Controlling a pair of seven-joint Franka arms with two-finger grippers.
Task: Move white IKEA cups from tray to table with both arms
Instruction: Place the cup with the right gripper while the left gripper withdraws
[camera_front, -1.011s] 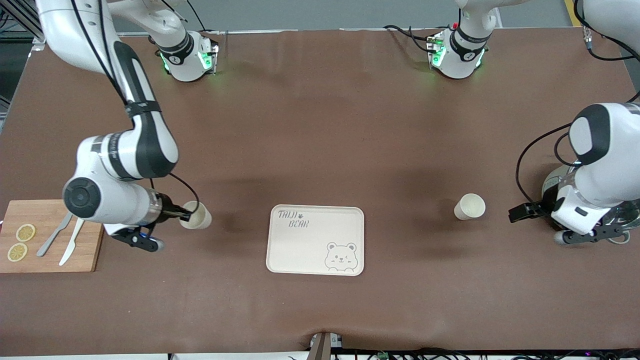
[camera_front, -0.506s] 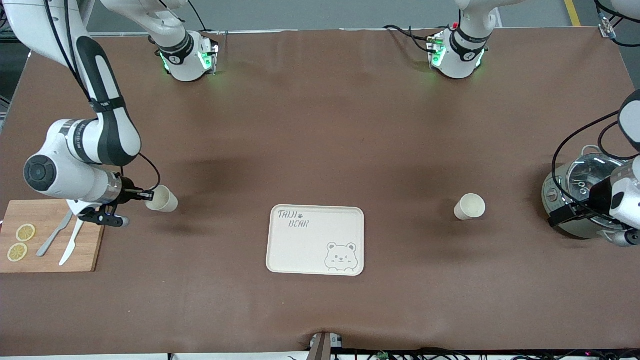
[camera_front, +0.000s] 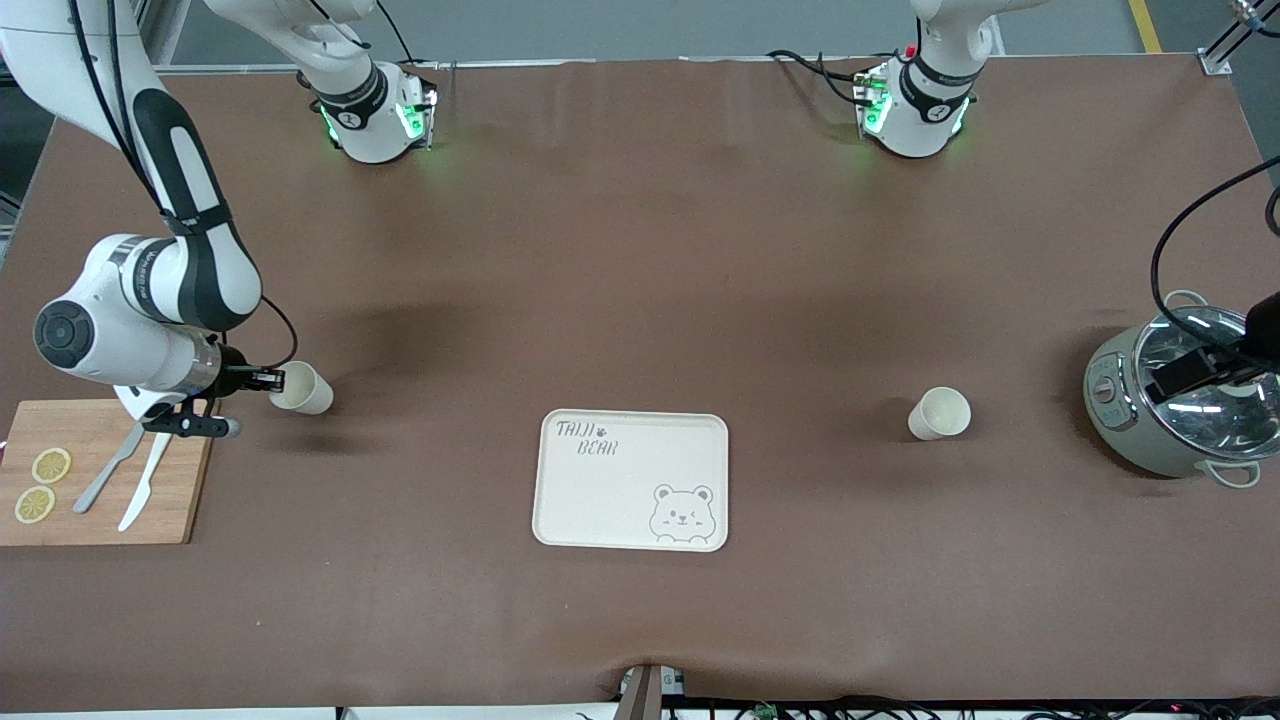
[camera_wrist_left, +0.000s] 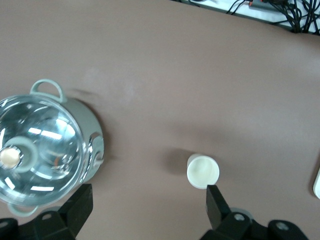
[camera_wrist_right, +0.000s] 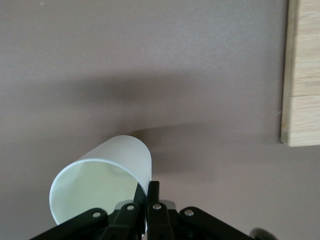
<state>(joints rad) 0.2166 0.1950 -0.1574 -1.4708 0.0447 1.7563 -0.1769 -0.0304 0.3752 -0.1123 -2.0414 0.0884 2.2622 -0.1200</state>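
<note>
One white IKEA cup (camera_front: 940, 413) stands upright on the table between the tray and a pot; it also shows in the left wrist view (camera_wrist_left: 203, 170). My left gripper (camera_front: 1190, 370) (camera_wrist_left: 146, 210) is open and empty, up over the pot's edge, apart from that cup. My right gripper (camera_front: 268, 380) (camera_wrist_right: 150, 192) is shut on the rim of the other white cup (camera_front: 302, 389) (camera_wrist_right: 107, 172). It holds the cup tilted above the table beside the cutting board.
A cream bear-print tray (camera_front: 600, 500) lies mid-table, nearer the front camera. A wooden cutting board (camera_front: 100, 500) (camera_wrist_right: 305, 75) with lemon slices and cutlery lies at the right arm's end. A grey pot with a glass lid (camera_front: 1150, 425) (camera_wrist_left: 40, 160) stands at the left arm's end.
My right gripper has carried its cup away from the tray toward the cutting board. My left arm has drawn back from the standing cup to over the pot.
</note>
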